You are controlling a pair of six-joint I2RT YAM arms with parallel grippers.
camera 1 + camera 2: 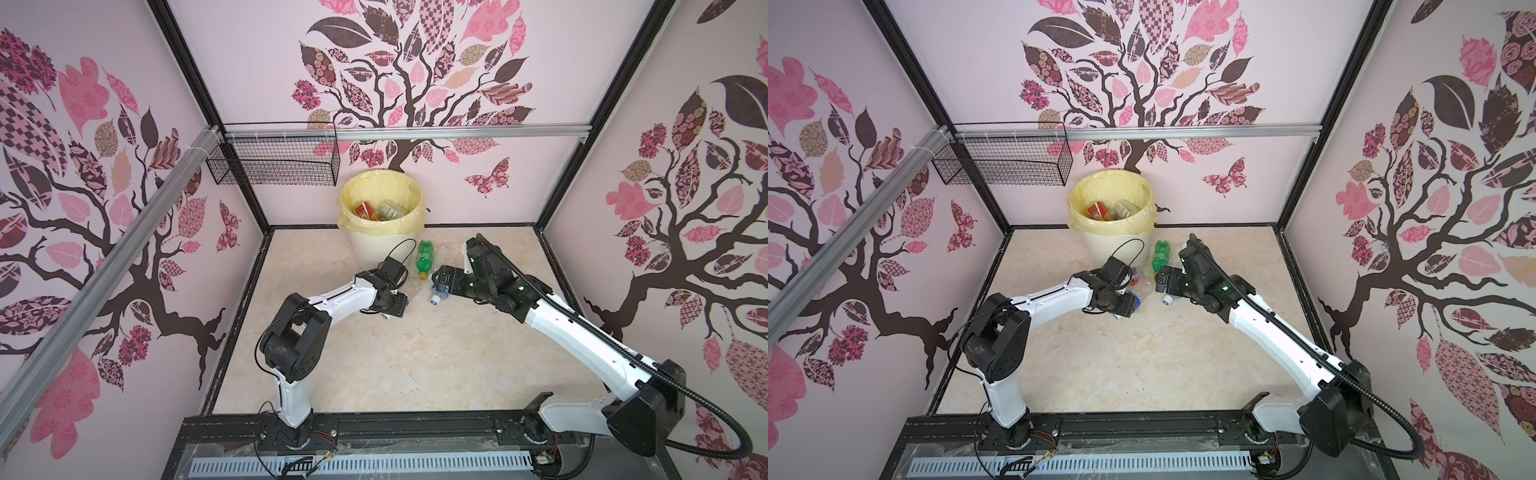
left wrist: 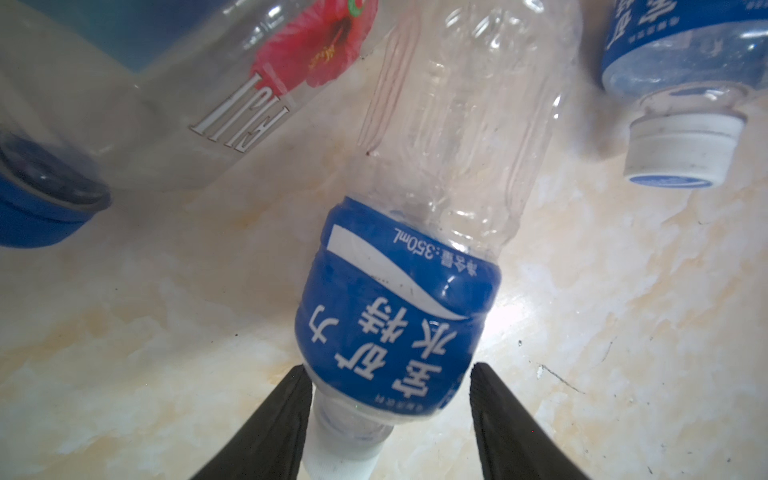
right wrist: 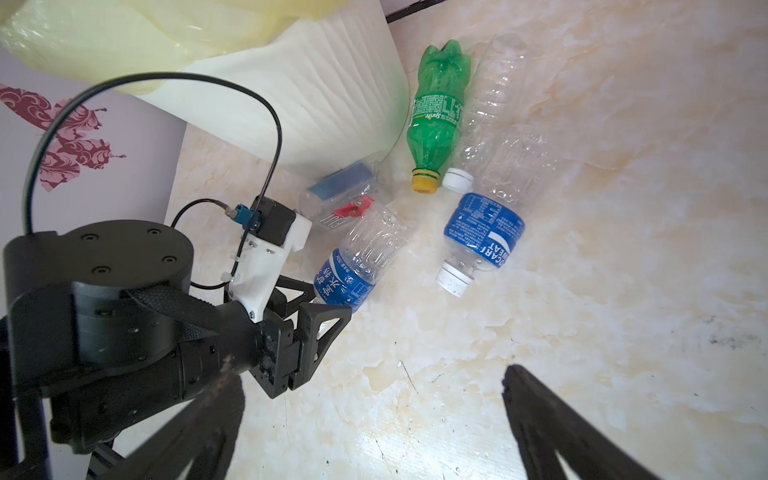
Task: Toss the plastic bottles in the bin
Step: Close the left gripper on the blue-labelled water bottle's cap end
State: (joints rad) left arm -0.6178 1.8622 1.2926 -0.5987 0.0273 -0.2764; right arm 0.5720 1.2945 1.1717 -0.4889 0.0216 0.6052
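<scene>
Both arms lean in over five plastic bottles (image 3: 519, 166) lying on the marble-patterned table (image 1: 415, 365) at the foot of the bin (image 1: 370, 249).

The left arm, elbow raised and forearm sloping down, sets the left gripper (image 2: 390, 368) astride the neck end of a clear bottle (image 2: 395, 316) lying on its side. The jaws are partly parted: one finger (image 2: 282, 411) touches the bottle, while the opposite one sits just clear of the label. That blue label carries Chinese characters and "350mL".

The right arm stretches in diagonally from its base with the wrist bent. The right gripper (image 3: 374, 374) hangs above the table, jaws spread wide and holding nothing.

Nearby lie a green Sprite bottle (image 3: 436, 124) with a yellow cap and a FIJI bottle (image 2: 232, 108) with a red flower and a blue cap. There is also a white-capped bottle (image 3: 484, 232) whose blue label reads in part "OCARI", and an unlabelled clear one (image 3: 490, 83).

The cream ribbed bin, lined with a pale yellow bag (image 1: 353, 195), holds a red-labelled item (image 1: 363, 209). Beside it are what appear to be more clear bottles (image 1: 392, 209), too small to read.
</scene>
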